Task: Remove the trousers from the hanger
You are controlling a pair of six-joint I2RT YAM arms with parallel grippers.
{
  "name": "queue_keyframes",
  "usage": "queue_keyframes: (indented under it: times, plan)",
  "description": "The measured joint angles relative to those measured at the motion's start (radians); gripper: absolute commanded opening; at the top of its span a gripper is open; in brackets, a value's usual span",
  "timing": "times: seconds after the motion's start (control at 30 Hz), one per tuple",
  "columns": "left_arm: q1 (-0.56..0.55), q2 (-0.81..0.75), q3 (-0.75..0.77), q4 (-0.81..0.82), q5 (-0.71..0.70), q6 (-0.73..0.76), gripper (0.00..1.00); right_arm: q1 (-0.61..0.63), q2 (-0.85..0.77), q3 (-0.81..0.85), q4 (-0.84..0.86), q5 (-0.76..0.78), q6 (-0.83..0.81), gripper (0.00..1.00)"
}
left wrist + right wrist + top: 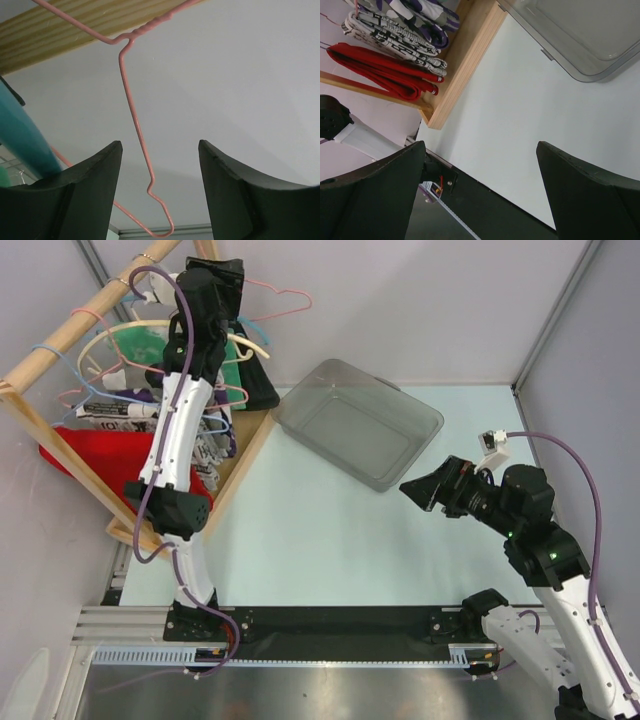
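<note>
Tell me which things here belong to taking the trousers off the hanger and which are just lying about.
Job: pink hanger, black trousers, left gripper.
Lying about: grey bin, red cloth, patterned garments.

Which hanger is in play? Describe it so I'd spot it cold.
Find the wooden rack at the left of the table and follow its top rail to the far end, where the left pincer reaches. The hanger between its fingers is thin pink wire, unlike the thick cream hanger and the blue wire one nearby.
</note>
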Motion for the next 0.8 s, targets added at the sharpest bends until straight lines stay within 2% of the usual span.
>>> queue_keyframes:
  times: [0.43, 0.5, 0.57, 0.67, 0.8]
  plan:
    - [-0.001, 0.092, 0.019, 0.123, -0.009, -0.037, 0.60, 0.001, 0.034, -0.002, 0.029, -0.009, 0.018, 1.00]
    - [-0.001, 0.107, 0.019, 0.166, -0.015, -0.034, 0.53, 0.001, 0.039, -0.002, 0.034, -0.009, 0.018, 1.00]
    - [-0.002, 0.118, 0.019, 0.200, -0.021, -0.026, 0.49, 0.001, 0.040, -0.002, 0.036, -0.009, 0.018, 1.00]
    - [-0.006, 0.136, 0.015, 0.259, -0.029, -0.002, 0.30, 0.001, 0.041, -0.002, 0.039, -0.009, 0.018, 1.00]
    - [-0.006, 0.148, 0.001, 0.323, -0.031, 0.039, 0.21, 0.001, 0.043, -0.002, 0.041, -0.009, 0.018, 1.00]
